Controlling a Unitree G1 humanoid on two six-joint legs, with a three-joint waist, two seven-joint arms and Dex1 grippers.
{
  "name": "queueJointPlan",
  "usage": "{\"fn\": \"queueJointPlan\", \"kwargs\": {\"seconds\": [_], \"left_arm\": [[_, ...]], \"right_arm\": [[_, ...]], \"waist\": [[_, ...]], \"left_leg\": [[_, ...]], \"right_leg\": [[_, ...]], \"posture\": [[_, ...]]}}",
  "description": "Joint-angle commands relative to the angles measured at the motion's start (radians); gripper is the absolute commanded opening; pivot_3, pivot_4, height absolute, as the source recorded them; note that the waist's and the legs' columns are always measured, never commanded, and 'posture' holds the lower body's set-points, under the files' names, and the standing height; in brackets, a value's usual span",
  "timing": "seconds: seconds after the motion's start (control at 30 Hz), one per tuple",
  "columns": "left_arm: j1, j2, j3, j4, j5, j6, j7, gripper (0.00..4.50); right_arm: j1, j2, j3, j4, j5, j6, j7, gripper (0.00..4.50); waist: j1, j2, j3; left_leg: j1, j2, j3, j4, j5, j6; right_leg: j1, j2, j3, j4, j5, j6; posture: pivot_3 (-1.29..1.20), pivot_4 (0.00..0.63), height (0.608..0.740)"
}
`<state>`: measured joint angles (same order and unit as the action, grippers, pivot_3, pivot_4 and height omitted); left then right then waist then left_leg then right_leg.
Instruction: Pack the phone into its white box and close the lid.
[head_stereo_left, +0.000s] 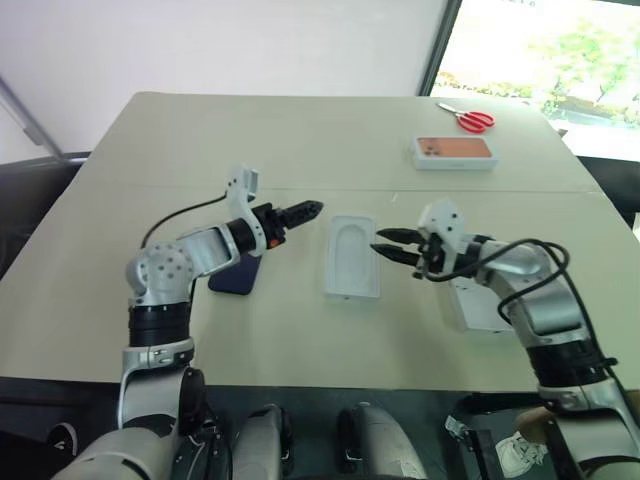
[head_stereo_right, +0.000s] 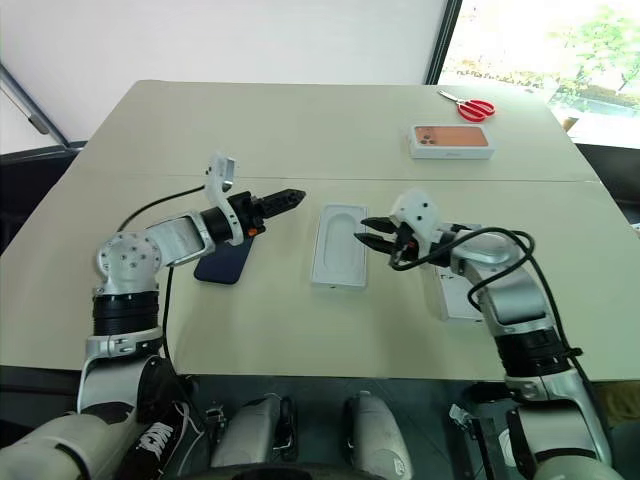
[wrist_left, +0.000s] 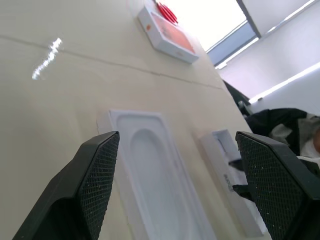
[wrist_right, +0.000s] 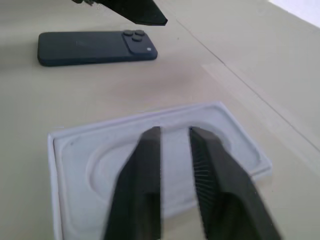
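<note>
I am seeing the navy-blue phone (wrist_right: 95, 47), white box part with rounded recess, beige table (head_stereo_left: 300, 140), red-handled scissors (head_stereo_left: 467, 117), orange-pictured box (head_stereo_left: 455, 151).

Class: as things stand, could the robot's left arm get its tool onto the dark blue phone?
Probably yes. The phone lies flat on the table just beside the left tool, with nothing on it; the tool's fingers are open and hold nothing.

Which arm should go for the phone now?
Left. The phone lies flat on the table just under the left gripper, which is open. The right gripper is closing, across the white box part from it.
</note>
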<state>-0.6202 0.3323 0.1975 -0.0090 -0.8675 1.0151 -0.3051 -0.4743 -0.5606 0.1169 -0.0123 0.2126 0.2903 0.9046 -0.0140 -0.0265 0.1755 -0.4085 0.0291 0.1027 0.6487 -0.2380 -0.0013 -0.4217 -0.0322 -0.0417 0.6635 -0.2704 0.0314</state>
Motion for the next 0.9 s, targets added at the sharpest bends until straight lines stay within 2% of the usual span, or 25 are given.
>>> {"fn": "queueJointPlan", "kwargs": {"seconds": [0.03, 0.23, 0.37, 0.5, 0.7, 0.9], "left_arm": [[0.035, 0.058, 0.022, -0.060, 0.039, -0.094, -0.092, 3.93], [0.097, 0.112, 0.037, -0.082, 0.066, -0.112, -0.114, 3.93], [0.127, 0.103, 0.043, -0.115, 0.068, -0.108, -0.097, 3.93], [0.152, 0.106, 0.032, -0.131, 0.097, -0.128, -0.091, 3.93], [0.155, 0.105, 0.044, -0.129, 0.109, -0.134, -0.082, 3.93], [0.141, 0.102, 0.059, -0.113, 0.092, -0.111, -0.078, 3.93]], "right_arm": [[-0.059, 0.041, 0.079, 0.080, -0.134, -0.065, -0.088, 0.03], [-0.169, 0.099, 0.120, 0.280, -0.253, -0.127, -0.191, 0.03], [-0.177, 0.087, 0.170, 0.338, -0.309, -0.189, -0.159, 0.03], [-0.170, 0.068, 0.200, 0.365, -0.346, -0.209, -0.122, 0.03], [-0.135, 0.066, 0.206, 0.297, -0.324, -0.205, -0.046, 0.03], [-0.147, 0.091, 0.181, 0.311, -0.337, -0.219, -0.091, 0.03]], "waist": [[-0.001, 0.000, 0.000], [0.004, 0.000, 0.000], [0.002, -0.001, 0.000], [0.001, 0.000, 0.000], [0.001, -0.001, 0.000], [-0.002, -0.001, 0.000]], "left_leg": [[0.000, 0.000, 0.000, 0.000, 0.000, 0.000], [-0.001, 0.000, 0.000, 0.001, -0.001, 0.001], [-0.001, -0.001, 0.000, 0.000, -0.001, 0.002], [-0.001, 0.000, 0.000, 0.000, -0.002, 0.004], [-0.001, 0.000, 0.000, 0.001, -0.003, 0.006], [-0.001, 0.000, 0.000, 0.000, -0.003, 0.006]], "right_leg": [[0.000, 0.000, 0.000, 0.000, 0.000, 0.000], [-0.001, -0.001, 0.000, 0.000, 0.000, -0.001], [-0.001, -0.002, 0.000, 0.000, 0.000, -0.001], [-0.002, -0.001, 0.000, 0.000, 0.000, -0.001], [-0.001, -0.001, 0.000, 0.001, 0.000, 0.000], [-0.001, -0.001, 0.000, 0.001, 0.000, -0.001]], "posture": [[0.00, 0.150, 0.740], [0.00, 0.150, 0.740], [0.00, 0.150, 0.740], [0.00, 0.150, 0.740], [0.00, 0.150, 0.740], [0.00, 0.150, 0.740]]}}
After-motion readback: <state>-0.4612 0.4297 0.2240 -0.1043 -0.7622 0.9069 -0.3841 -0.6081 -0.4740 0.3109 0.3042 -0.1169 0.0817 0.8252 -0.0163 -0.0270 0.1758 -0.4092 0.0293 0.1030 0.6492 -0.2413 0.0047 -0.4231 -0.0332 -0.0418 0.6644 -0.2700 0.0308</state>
